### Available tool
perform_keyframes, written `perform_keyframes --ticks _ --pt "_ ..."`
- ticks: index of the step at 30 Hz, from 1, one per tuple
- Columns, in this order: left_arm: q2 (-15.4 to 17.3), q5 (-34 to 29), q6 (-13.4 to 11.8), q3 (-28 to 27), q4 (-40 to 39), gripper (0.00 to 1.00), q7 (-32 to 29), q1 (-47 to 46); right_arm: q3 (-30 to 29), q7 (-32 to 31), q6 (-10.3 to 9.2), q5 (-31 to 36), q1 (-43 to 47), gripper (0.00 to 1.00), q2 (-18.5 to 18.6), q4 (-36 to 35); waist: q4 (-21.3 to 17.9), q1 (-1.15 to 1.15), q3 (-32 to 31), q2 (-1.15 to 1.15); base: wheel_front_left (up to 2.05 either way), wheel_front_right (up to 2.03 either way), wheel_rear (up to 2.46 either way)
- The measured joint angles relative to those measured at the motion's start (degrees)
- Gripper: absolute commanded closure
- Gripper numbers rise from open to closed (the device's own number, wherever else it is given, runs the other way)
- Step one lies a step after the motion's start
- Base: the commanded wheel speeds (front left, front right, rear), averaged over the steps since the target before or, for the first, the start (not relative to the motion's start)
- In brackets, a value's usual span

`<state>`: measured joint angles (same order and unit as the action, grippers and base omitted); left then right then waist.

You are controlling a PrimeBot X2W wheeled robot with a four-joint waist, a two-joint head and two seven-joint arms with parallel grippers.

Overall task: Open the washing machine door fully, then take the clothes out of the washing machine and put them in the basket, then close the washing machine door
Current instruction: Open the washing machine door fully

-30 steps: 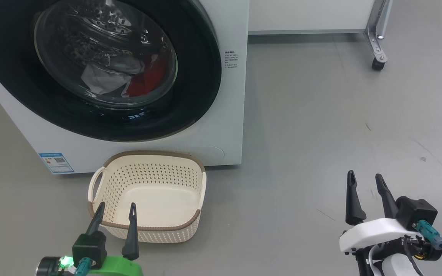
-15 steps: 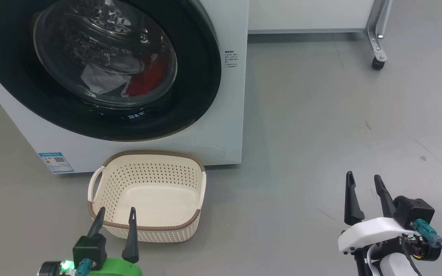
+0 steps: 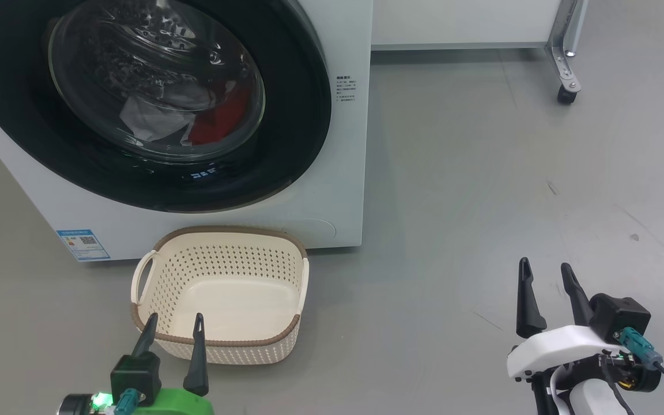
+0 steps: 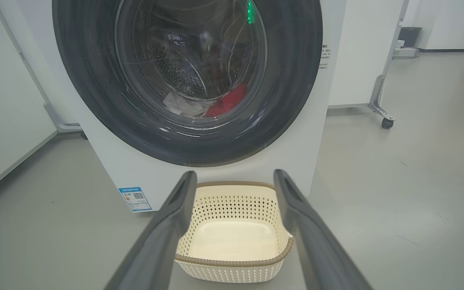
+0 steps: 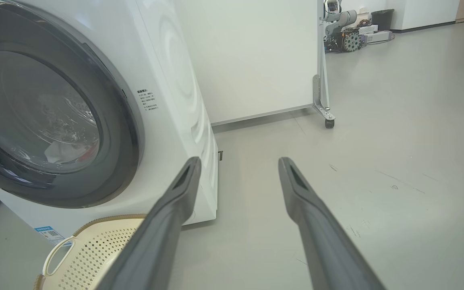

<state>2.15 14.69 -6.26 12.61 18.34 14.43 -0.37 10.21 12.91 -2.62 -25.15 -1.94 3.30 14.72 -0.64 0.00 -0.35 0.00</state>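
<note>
**Head view.** Grey floor point(image 3: 482, 173) is seen from 12 round to 6 o'clock. The washing machine point(image 3: 346, 173), a white front-loading box, is stood on it at 10 to 11 o'clock. The washing machine door point(image 3: 303, 121), with a wide black rim and a bulging glass centre, is shut flat against the machine's front. A white panel point(image 3: 459, 23) on a black caster point(image 3: 566, 97) is placed at 1 o'clock, behind the machine. The basket point(image 3: 228, 350), cream with perforated sides and a brown rim, is set upright on the floor at 7 o'clock, just before the machine's lower front. The right gripper point(image 3: 544, 264) is held above bare floor at 4 o'clock, well apart from basket and machine. Its jaws are spread apart, with nothing between them. The left gripper point(image 3: 176, 317) is held at 7 o'clock and is seen against the basket's near rim. Its jaws are likewise spread apart, and nothing is gripped. The clothes point(image 3: 219, 121) are seen through the door, at 5 o'clock of its centre, lying in the steel drum point(image 4: 175, 72): a red piece, with a pale grey-white piece at its 9 o'clock side. A blue label point(image 3: 83, 245) is stuck on the machine's lower front corner, at 10 o'clock of the basket.
</note>
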Motion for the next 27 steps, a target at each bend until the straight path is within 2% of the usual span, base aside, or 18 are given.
perform_keyframes --ticks 27 --pt "0.0 0.9 -0.1 0.4 0.7 0.00 0.0 -0.8 0.4 0.0 0.00 0.0 -0.6 0.00 0.0 1.3 0.4 0.00 0.4 0.00 0.00 0.00 0.00"
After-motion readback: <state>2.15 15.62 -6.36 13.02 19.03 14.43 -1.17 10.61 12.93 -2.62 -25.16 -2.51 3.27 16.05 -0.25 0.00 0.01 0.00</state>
